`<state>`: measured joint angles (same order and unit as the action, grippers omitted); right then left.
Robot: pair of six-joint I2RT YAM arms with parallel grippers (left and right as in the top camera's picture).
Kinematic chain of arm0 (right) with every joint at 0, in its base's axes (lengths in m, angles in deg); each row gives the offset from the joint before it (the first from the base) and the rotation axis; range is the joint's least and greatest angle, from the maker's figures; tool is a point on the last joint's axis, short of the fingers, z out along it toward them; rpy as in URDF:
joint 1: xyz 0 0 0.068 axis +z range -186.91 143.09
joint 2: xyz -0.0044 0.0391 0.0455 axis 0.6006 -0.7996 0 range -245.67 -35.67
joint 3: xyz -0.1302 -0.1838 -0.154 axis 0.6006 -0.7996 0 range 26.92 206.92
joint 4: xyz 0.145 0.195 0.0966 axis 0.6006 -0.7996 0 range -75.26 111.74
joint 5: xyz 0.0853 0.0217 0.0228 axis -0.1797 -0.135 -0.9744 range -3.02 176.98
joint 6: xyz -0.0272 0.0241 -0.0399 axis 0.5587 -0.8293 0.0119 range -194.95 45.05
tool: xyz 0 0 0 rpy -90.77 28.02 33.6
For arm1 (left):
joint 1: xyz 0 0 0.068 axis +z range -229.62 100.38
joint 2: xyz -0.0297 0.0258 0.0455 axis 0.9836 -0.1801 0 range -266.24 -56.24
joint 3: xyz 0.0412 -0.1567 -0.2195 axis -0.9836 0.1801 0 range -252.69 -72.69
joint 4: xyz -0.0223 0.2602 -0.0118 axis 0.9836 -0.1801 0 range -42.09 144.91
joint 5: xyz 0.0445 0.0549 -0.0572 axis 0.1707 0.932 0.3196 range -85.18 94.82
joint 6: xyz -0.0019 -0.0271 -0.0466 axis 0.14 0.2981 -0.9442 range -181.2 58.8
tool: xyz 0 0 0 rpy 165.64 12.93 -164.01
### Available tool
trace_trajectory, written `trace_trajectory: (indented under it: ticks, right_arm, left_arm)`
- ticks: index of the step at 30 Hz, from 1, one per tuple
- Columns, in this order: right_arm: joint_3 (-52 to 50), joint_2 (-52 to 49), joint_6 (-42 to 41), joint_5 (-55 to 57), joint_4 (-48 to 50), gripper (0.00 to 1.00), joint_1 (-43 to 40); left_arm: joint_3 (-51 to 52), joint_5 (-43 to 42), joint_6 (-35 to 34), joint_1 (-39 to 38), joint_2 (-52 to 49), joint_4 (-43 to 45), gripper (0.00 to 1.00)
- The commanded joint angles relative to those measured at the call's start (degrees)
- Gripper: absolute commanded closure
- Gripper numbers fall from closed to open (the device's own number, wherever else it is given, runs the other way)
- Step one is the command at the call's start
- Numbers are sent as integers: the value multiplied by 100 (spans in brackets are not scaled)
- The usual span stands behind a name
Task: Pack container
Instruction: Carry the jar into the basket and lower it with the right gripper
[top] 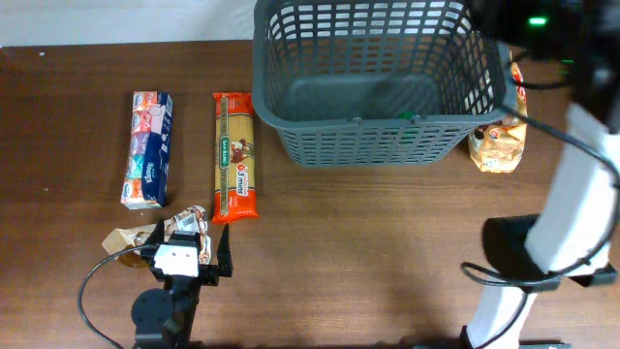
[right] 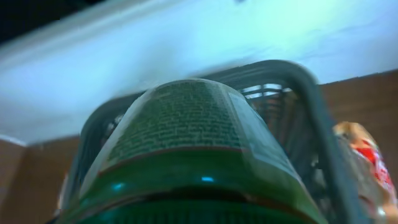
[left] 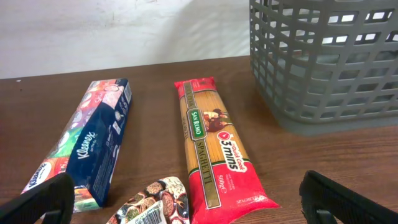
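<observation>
Fingers of left arm (left: 348, 199): I see them wide apart, left of basket (top: 368, 136), by spaghetti pack (left: 214, 149).
Fingers of right arm: clamped on green bottle (right: 186, 155), above basket rim.

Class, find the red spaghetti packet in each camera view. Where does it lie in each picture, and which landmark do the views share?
Overhead: the spaghetti packet lies left of centre, to the left of the grey basket.
Left wrist: centre, with the basket at upper right.
Right wrist: not in it; a green bottle fills the foreground.
Shared landmark: the basket.
</observation>
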<state>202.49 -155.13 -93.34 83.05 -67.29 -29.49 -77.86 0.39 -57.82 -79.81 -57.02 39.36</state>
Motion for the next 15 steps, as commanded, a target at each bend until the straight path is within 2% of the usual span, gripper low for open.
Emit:
trace_trajectory:
  ticks: [1, 15]
  right_arm:
    - [-404, -192, 514, 1322, 260, 96, 509]
    - [-3200, -468, 621, 1488, 1419, 96, 568]
  left_arm:
    - [31, 20, -35, 37, 48, 11, 1]
    - [31, 20, -37, 37, 48, 11, 1]
